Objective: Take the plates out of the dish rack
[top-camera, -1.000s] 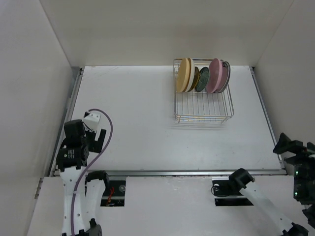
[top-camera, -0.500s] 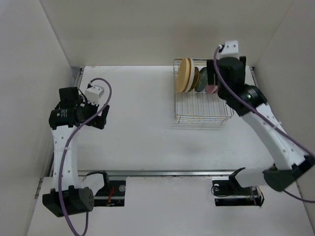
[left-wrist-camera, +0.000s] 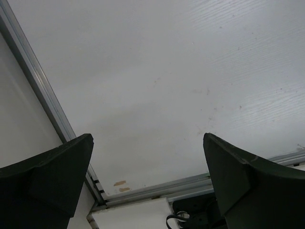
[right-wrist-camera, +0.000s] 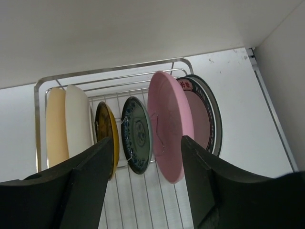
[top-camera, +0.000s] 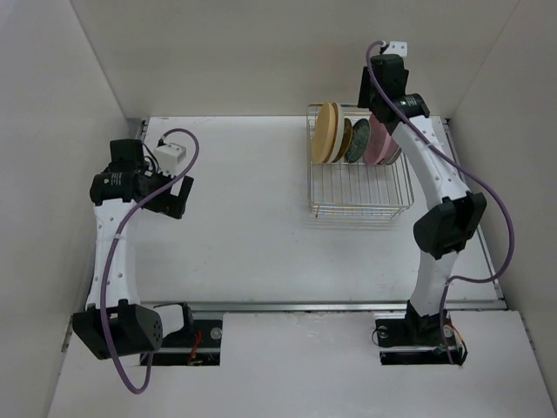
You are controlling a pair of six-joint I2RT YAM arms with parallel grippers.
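The dish rack (top-camera: 361, 207) stands at the back right of the table, with several plates on edge along its far side. In the top view I see the tan-yellow plate (top-camera: 325, 132), a dark plate (top-camera: 359, 141) and the pink plate (top-camera: 379, 141). My right gripper (top-camera: 376, 97) hangs open and empty above the rack's back. In the right wrist view its fingers (right-wrist-camera: 146, 143) straddle the dark teal patterned plate (right-wrist-camera: 138, 131) and the pink plate (right-wrist-camera: 167, 114) from above, apart from both. My left gripper (top-camera: 174, 196) is open and empty over the left of the table.
The right wrist view shows the rack's rim (right-wrist-camera: 109, 75), a tan plate (right-wrist-camera: 55, 124), a white one (right-wrist-camera: 77, 117), a yellow-backed dark one (right-wrist-camera: 106, 131) and a dark-rimmed plate (right-wrist-camera: 206, 107) behind the pink. White walls stand close. The left gripper (left-wrist-camera: 147, 138) faces bare table near its metal edge rail (left-wrist-camera: 43, 95).
The right arm swung from the near right corner up over the back of the rack. The left arm rose from the near edge and moved farther out over the table's left side.
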